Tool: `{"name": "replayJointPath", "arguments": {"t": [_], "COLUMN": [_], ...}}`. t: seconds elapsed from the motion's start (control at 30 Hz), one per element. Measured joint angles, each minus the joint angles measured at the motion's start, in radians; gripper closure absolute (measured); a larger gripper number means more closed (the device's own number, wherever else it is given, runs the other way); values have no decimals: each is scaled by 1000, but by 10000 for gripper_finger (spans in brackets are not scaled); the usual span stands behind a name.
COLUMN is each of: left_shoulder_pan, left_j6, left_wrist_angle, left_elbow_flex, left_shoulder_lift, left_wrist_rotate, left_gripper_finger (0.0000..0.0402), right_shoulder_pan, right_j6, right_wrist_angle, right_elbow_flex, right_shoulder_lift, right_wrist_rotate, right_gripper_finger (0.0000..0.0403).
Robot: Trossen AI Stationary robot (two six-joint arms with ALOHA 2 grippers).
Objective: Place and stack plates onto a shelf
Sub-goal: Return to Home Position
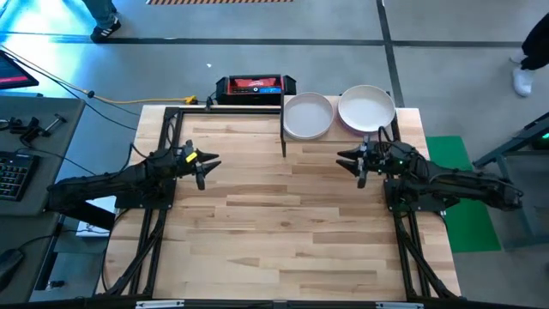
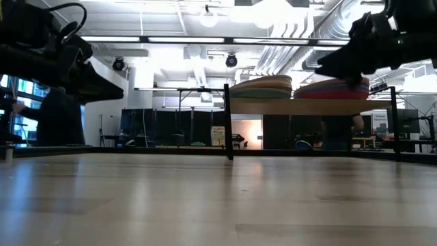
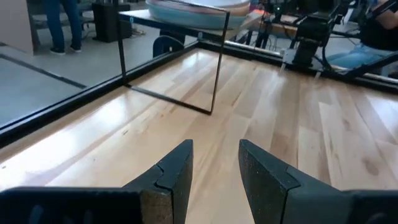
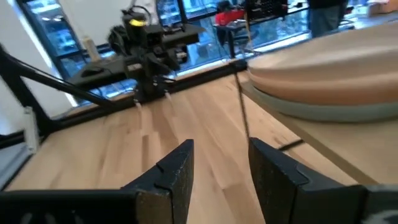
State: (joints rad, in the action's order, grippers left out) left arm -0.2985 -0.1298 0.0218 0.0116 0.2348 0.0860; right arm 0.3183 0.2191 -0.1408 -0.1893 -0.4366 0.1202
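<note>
The shelf [image 2: 311, 106], a light-wood board on black posts, stands at the table's far right. Two stacks of plates rest on it. The left stack [image 1: 307, 115] has a pale plate on top, and the right stack [image 1: 366, 108] has a cream one. In the low view both stacks [image 2: 261, 87] [image 2: 334, 89] show several coloured rims. My left gripper [image 1: 204, 163] hovers open over the table's left half, pointing right. My right gripper [image 1: 356, 163] hovers open just in front of the shelf, pointing left. In the wrist views my left gripper [image 3: 214, 165] and my right gripper [image 4: 221, 168] have nothing between their fingers.
A red and black device [image 1: 253, 85] lies just beyond the table's far edge. A black frame [image 1: 171, 120] stands at the far left corner. The wooden tabletop [image 1: 283, 223] lies bare between and in front of the arms. People's feet [image 1: 105, 30] show on the floor beyond.
</note>
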Motion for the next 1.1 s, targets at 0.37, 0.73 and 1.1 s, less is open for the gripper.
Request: {"name": "replayJointPath", "arguments": {"t": [0.37,0.73,1.1], "left_shoulder_pan": [0,0,0], "left_j6": [74,141,142], "left_wrist_angle": [1,2,2], "left_elbow_flex": [0,0,0], "left_shoulder_lift": [0,0,0], "left_wrist_rotate": [8,21,21], "left_gripper_finger": [284,284,284], "right_shoulder_pan": [0,0,0], "right_j6": [-90,-109,44], "right_wrist_angle": [11,98,100], "right_elbow_flex": [42,42,42], "right_shoulder_lift": [0,0,-1], "right_wrist_rotate": [-1,11,11], "right_gripper_finger": [267,267,267]}}
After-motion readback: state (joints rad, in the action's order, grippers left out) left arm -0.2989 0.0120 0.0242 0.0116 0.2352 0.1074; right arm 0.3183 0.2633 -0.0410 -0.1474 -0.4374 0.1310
